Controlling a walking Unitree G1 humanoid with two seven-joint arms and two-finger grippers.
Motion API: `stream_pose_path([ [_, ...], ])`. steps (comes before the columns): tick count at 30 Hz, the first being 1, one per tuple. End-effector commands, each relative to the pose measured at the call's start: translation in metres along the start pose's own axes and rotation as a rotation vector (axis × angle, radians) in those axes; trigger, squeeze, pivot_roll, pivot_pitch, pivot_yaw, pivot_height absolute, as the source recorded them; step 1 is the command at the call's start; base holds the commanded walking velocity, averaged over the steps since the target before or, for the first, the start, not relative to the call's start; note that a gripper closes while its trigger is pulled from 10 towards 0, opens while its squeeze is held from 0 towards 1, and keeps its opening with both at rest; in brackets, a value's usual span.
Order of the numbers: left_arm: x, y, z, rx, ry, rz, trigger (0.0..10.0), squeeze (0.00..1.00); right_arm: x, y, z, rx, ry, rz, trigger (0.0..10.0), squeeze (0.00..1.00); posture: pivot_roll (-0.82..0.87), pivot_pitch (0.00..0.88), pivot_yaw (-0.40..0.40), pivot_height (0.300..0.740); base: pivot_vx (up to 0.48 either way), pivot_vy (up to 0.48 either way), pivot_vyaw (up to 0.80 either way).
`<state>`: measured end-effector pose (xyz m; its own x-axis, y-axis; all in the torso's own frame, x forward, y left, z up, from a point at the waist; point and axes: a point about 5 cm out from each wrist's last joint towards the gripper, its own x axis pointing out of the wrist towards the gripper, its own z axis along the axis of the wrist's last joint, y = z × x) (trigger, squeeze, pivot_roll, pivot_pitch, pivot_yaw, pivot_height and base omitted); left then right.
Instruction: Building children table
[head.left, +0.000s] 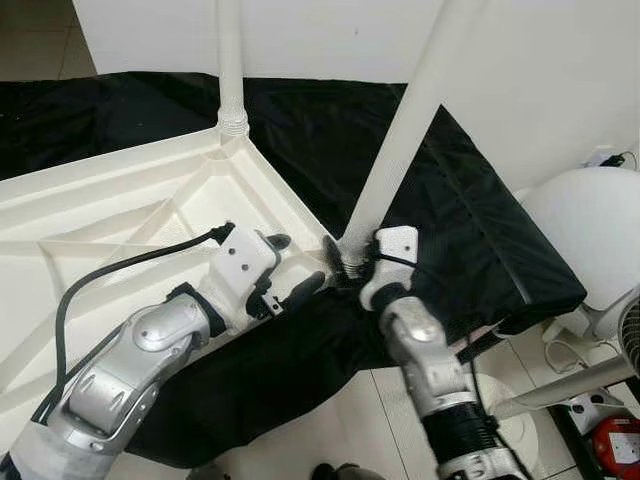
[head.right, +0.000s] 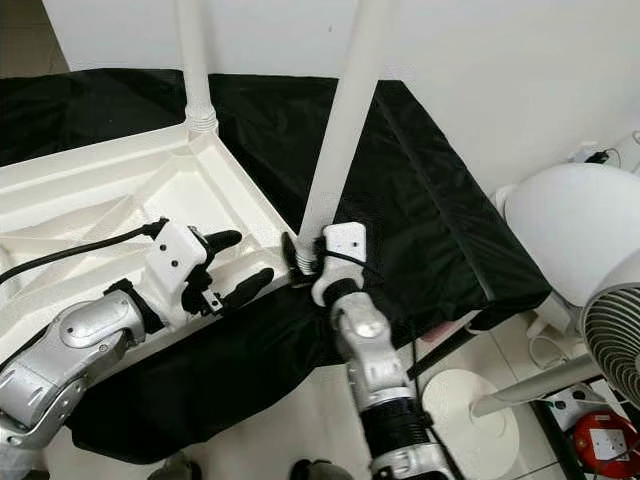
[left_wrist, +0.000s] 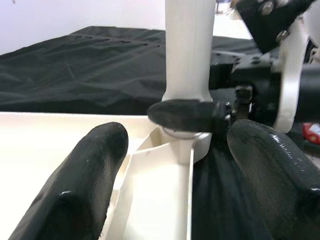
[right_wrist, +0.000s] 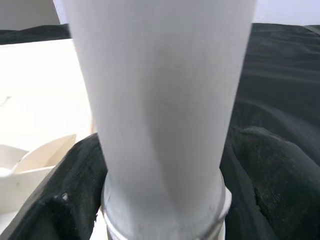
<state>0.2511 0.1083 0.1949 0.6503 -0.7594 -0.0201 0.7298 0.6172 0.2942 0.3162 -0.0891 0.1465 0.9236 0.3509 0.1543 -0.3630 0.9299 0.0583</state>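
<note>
A white plastic children's table top (head.left: 120, 200) lies upside down on a black cloth (head.left: 470, 220). One white leg (head.left: 230, 60) stands upright in its far corner socket. A second white leg (head.left: 405, 120) leans up from the near corner, and my right gripper (head.left: 345, 262) is shut around its base, one finger (right_wrist: 55, 200) on each side of the tube. My left gripper (head.left: 292, 266) is open just beside that corner, over the table's rim. Its two fingers (left_wrist: 80, 185) point at the leg's base (left_wrist: 186, 100) without touching it.
A white standing fan (head.left: 590, 240) and its round base (head.right: 470, 410) stand close on the right, on the tile floor. A red box (head.left: 615, 445) lies at the bottom right. A white wall (head.right: 480, 70) runs behind the cloth-covered surface.
</note>
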Motion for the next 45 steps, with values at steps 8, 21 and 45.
stream_pose_path([
  [8,0.000,-0.012,-0.002,0.033,0.005,-0.064,10.0,0.00,-0.001,-0.016,-0.001,-0.105,0.028,0.144,10.0,0.00,0.16,0.089,-0.126,0.740,0.000,0.000,0.00],
  [21,0.006,-0.009,0.000,0.092,0.019,-0.016,10.0,0.00,0.020,-0.031,0.008,-0.219,0.044,0.314,10.0,0.00,0.16,0.075,-0.114,0.740,0.000,0.000,0.00],
  [45,0.022,0.001,0.013,0.138,-0.046,-0.011,10.0,0.00,0.016,-0.038,-0.001,-0.166,0.051,0.317,10.0,0.00,0.11,0.089,-0.077,0.740,0.000,0.000,0.00],
])
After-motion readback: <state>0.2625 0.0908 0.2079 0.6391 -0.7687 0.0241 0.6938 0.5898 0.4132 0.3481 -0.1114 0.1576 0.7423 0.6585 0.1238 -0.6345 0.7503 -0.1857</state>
